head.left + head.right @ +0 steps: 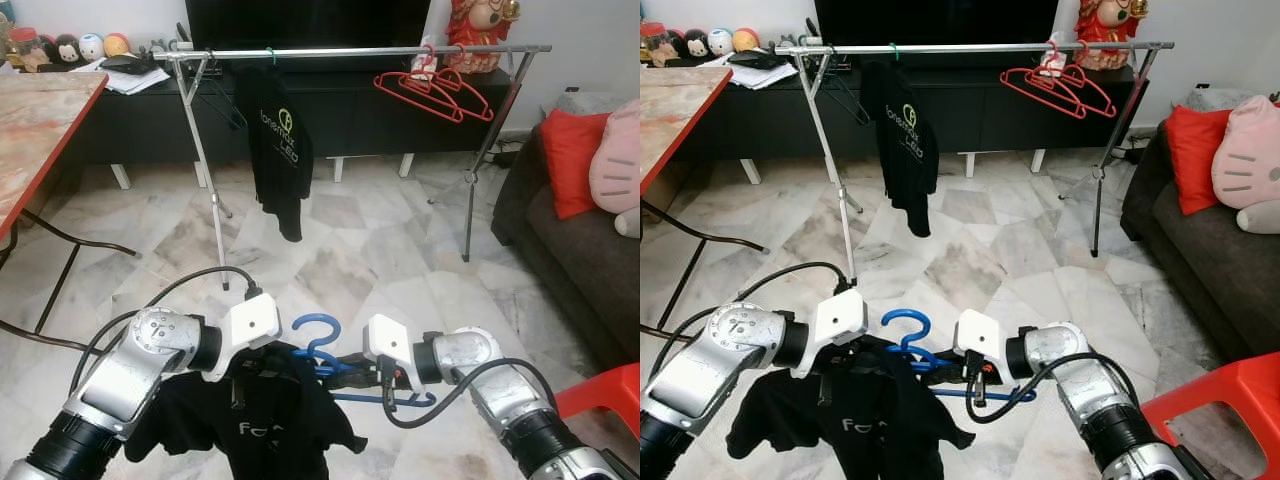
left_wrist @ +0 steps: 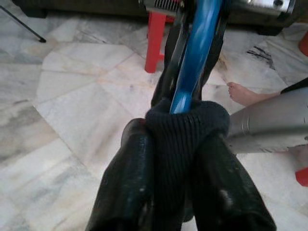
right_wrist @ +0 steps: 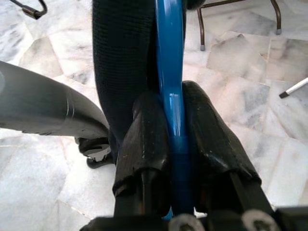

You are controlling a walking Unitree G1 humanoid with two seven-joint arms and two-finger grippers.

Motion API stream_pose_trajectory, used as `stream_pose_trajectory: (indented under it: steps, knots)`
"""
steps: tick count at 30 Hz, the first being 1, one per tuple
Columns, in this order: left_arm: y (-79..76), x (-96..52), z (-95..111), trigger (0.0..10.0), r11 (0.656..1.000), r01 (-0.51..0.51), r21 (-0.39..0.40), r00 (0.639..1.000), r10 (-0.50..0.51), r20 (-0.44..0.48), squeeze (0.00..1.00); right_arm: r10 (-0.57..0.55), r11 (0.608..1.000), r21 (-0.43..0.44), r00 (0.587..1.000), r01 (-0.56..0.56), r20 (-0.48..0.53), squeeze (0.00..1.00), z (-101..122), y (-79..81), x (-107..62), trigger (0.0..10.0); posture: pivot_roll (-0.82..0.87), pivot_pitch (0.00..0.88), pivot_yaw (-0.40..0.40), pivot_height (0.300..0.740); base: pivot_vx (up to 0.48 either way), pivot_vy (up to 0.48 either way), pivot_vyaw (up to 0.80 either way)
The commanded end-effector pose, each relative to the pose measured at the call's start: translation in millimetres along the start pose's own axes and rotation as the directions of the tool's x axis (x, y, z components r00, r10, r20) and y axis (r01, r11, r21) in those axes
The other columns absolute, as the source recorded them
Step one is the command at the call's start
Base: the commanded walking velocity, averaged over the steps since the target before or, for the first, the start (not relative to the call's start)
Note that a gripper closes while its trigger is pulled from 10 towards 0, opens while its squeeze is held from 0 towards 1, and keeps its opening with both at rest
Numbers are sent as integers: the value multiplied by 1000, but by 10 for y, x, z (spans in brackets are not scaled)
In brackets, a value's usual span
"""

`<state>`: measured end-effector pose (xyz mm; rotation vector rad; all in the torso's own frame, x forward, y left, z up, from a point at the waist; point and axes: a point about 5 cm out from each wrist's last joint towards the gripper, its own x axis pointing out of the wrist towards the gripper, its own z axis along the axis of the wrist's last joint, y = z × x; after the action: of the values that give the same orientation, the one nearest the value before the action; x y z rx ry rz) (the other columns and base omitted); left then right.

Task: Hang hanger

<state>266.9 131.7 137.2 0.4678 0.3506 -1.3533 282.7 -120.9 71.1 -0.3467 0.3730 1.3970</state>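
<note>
The rail (image 1: pixel 350 50) stood well ahead, free between black shirt (image 1: pixel 278 150) and red hangers (image 1: pixel 435 92). I held the blue hanger (image 1: pixel 318 345) low: left gripper (image 2: pixel 175 159) clamped its collar (image 2: pixel 185 127), right gripper (image 3: pixel 175 130) its bar. Hook should rise level.

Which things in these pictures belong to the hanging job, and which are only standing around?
For the job:
- blue hanger, gripped by the right gripper
- black shirt on it, collar pinched by the left gripper
- clothes rail

Just around:
- hung black shirt
- red hangers
- sofa with red cushion
- red stool
- table
</note>
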Motion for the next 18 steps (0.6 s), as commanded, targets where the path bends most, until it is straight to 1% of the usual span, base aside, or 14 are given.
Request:
stream_pose_trajectory:
  steps: [1,11,13,18]
  knots:
    - [-20,21,109,10000,999,29,44,999,-31,31,1000,-73,997,-7,997,73,10,0,47,-95,-53,0,-37,18,-68,740,0,0,0]
    - [-17,7,119,10000,998,42,42,999,-43,30,1000,-111,994,-4,994,111,19,0,50,-133,-48,0,-35,18,-65,740,0,0,0]
    - [-21,1,99,10000,998,46,47,999,-46,10,1000,-137,991,-2,990,137,27,0,59,-157,-49,0,-35,18,-65,740,0,0,0]
    - [-12,-3,87,10000,998,38,53,999,-38,-1,1000,-161,987,1,986,161,42,0,71,-179,-45,0,-34,18,-64,740,0,0,0]
